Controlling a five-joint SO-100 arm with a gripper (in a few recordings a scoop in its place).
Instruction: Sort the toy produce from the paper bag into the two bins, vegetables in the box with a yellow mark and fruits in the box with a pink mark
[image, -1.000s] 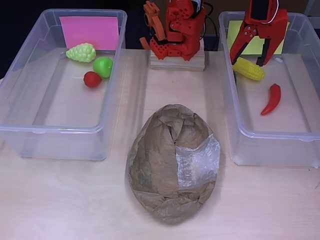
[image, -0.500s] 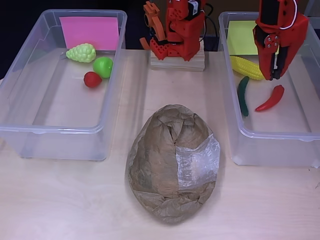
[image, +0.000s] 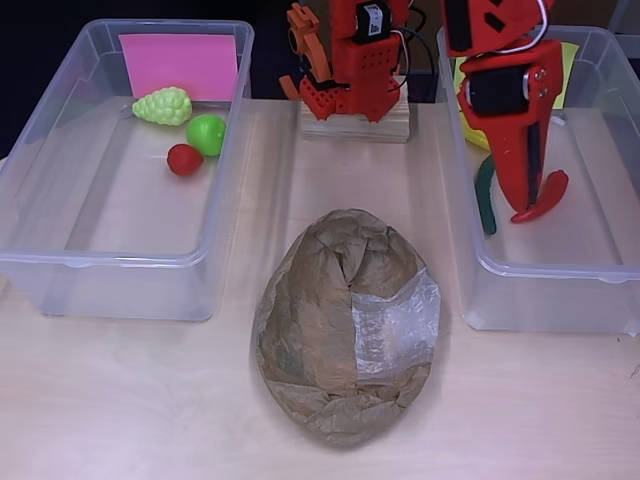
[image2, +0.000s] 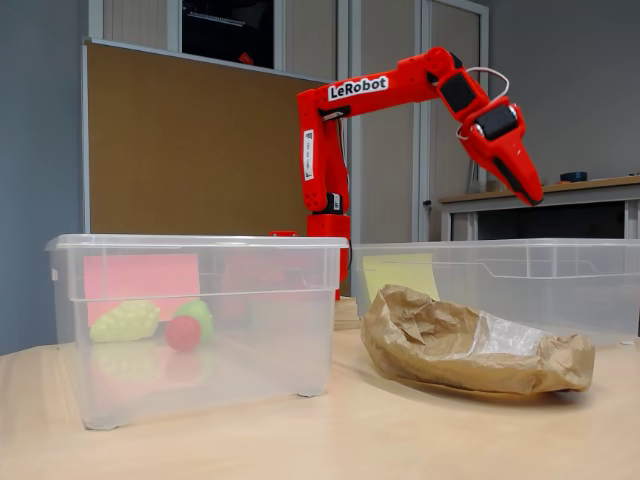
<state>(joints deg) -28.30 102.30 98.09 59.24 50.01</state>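
Pale wooden table (image: 120, 400), crumpled paper bag (image: 345, 340)

Office room, brown pinboard partition (image2: 190, 150), tall cabinet doors (image2: 385, 160), wooden desk (image2: 330, 430)

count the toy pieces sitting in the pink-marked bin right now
3, all near the back of the pink-marked bin in the overhead view: pale green grapes by the pink card, a green apple to their right, and a small red fruit touching the apple.
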